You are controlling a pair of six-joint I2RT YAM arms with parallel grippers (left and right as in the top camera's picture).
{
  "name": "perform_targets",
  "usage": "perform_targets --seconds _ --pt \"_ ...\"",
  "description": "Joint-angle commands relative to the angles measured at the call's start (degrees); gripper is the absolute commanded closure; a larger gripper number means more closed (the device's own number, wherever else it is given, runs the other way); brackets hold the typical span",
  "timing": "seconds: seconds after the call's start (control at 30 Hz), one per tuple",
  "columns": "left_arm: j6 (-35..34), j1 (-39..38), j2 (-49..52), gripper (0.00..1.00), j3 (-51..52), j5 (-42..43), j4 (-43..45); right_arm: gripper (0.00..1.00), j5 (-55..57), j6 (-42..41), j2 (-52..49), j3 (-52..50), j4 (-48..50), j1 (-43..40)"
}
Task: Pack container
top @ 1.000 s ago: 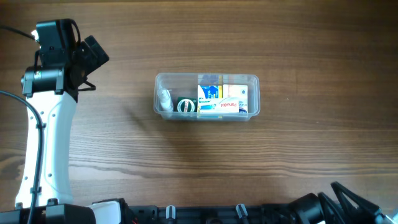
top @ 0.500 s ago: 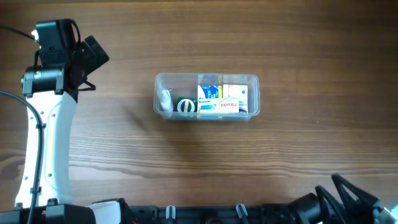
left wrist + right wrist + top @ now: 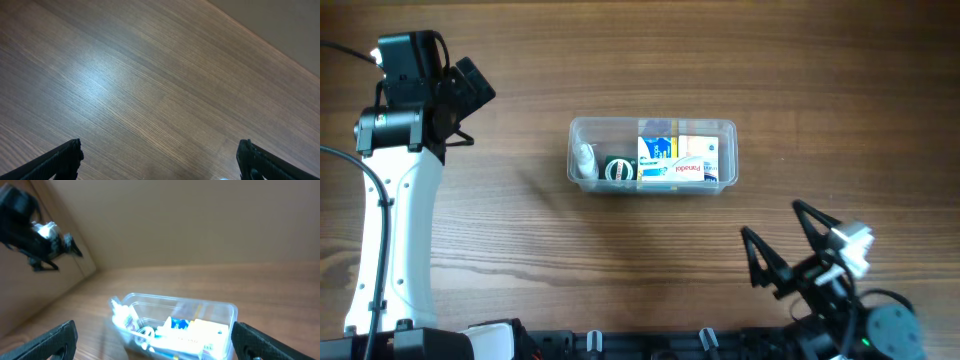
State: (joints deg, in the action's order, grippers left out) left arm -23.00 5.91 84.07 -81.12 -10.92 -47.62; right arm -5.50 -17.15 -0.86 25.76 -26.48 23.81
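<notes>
The container (image 3: 606,134) is a clear plastic tub at the table's middle. It holds a small white bottle (image 3: 585,160), a dark round item (image 3: 618,170) and small medicine boxes (image 3: 678,158). My right gripper (image 3: 775,225) hangs open and empty near the front edge, to the tub's front right and well apart from it. In the right wrist view the container (image 3: 165,299) lies ahead between the spread fingers of the right gripper (image 3: 152,341). My left gripper (image 3: 472,105) is at the far left, open and empty. In its own view the left gripper (image 3: 159,157) is over bare wood.
The wooden table (image 3: 800,60) surrounds the tub on all sides. The left arm's white body (image 3: 395,220) runs along the left edge. A dark rail (image 3: 650,345) lines the front edge. A plain wall (image 3: 200,220) rises behind the table.
My right gripper has come up from the bottom right corner into view, moving left and toward the tub, and its jaws have spread wide. The left arm and the tub have not moved.
</notes>
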Motion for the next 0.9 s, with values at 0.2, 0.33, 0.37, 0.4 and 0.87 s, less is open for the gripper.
perform_targets --seconds 0.2,0.33,0.37,0.4,0.87 --pt "0.3 0.2 -0.1 0.0 -0.6 -0.7 0.0 0.0 0.3 -1.2 0.4 -15.1 12.5 -0.2" --pt "0.3 0.2 -0.1 0.0 -0.6 -0.7 0.0 0.0 0.3 -1.0 0.4 -16.9 13.3 -0.2" --pt "0.3 0.2 -0.1 0.0 -0.6 -0.7 0.0 0.0 0.3 -0.9 0.4 -17.5 13.4 -0.2" --pt "0.3 0.2 -0.1 0.0 -0.6 -0.7 0.0 0.0 0.3 -0.9 0.4 -17.9 13.6 -0.2" --pt "0.3 0.2 -0.1 0.0 -0.6 -0.7 0.0 0.0 1.6 1.6 -0.3 -20.9 15.2 -0.2"
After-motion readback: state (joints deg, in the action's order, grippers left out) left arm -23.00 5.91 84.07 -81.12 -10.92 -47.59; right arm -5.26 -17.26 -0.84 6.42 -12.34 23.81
